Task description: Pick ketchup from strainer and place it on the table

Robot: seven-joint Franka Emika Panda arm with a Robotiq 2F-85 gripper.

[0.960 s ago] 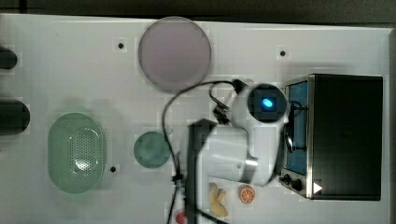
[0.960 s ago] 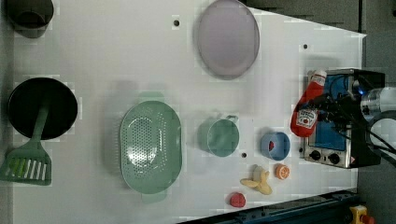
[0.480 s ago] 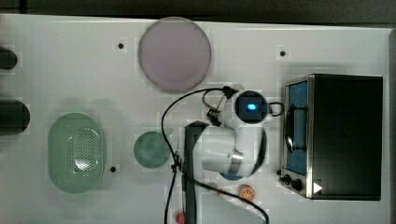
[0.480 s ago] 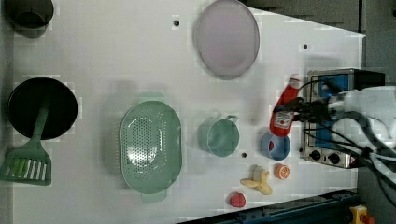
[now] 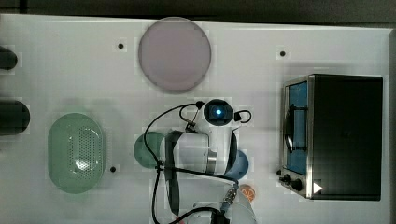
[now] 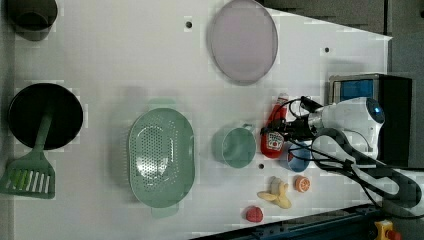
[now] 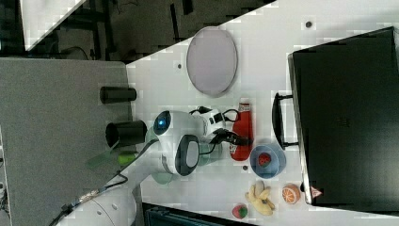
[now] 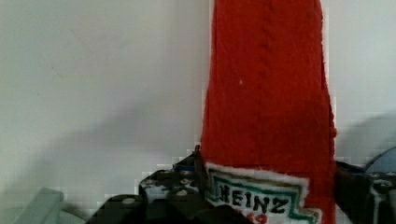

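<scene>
Ketchup (image 6: pixel 274 134) already out of strainer (image 6: pixel 161 159), lying on desk (image 6: pixel 125 60) between green cup (image 6: pixel 235 147) and blue bowl (image 7: pixel 267 161). End effector (image 6: pixel 290 131) straddles it; grip or release, cannot tell. Left: retreat.

One word can be read — HEINZ, in dark letters on the green-edged white label of the ketchup (image 8: pixel 266 116).

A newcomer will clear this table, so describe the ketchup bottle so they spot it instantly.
In the left view, start at the black oven at the table's right end. Leftward, beside the green cup, lies the ketchup: the only long red bottle with a white cap.
</scene>
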